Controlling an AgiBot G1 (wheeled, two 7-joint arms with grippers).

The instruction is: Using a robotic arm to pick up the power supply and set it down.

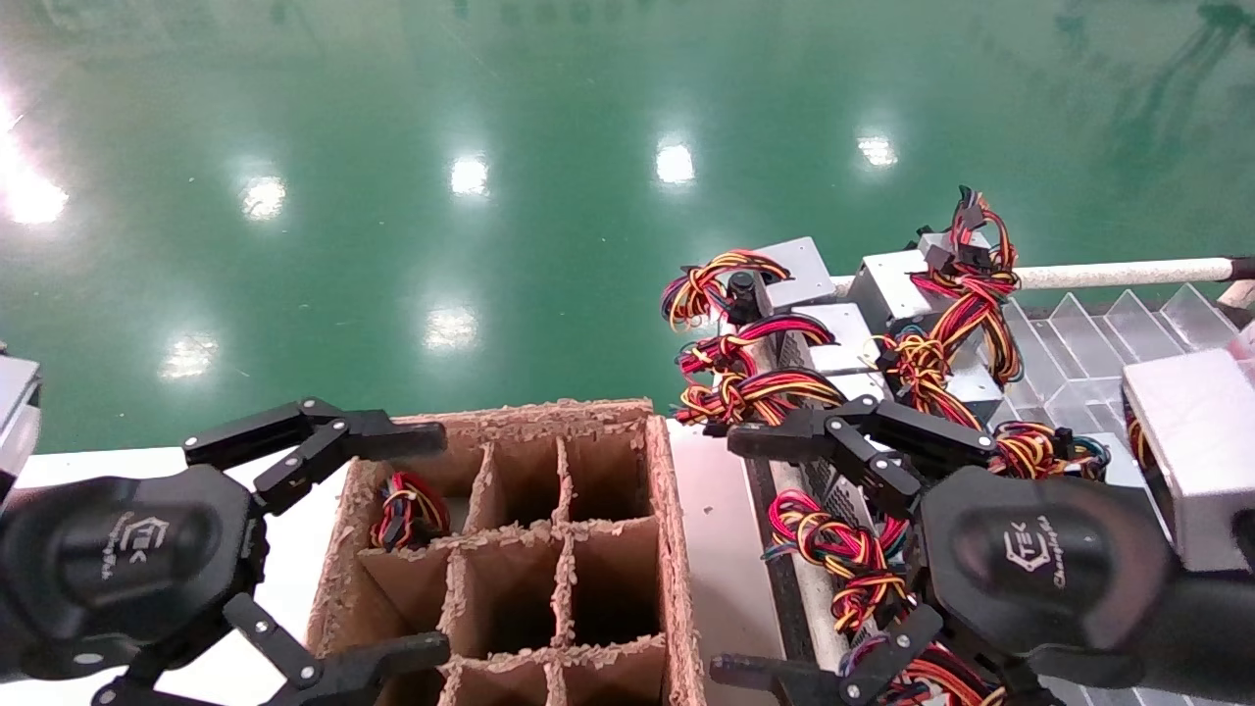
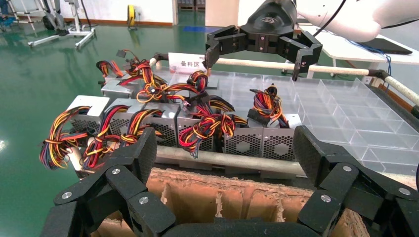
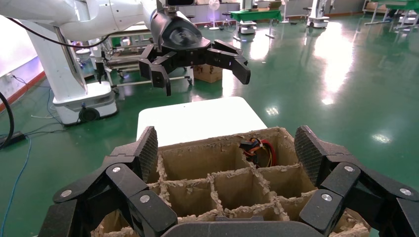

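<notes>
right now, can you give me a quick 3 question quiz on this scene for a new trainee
1. True or false: both the left gripper and the right gripper are open and hold nothing.
2. How many cells of the cardboard box already hold a power supply? A) none B) one C) three
3. Fill in: the waiting power supplies sit in a row on the robot's ____ side, beside the box.

Key: 1 true; 2 B; 3 right.
</notes>
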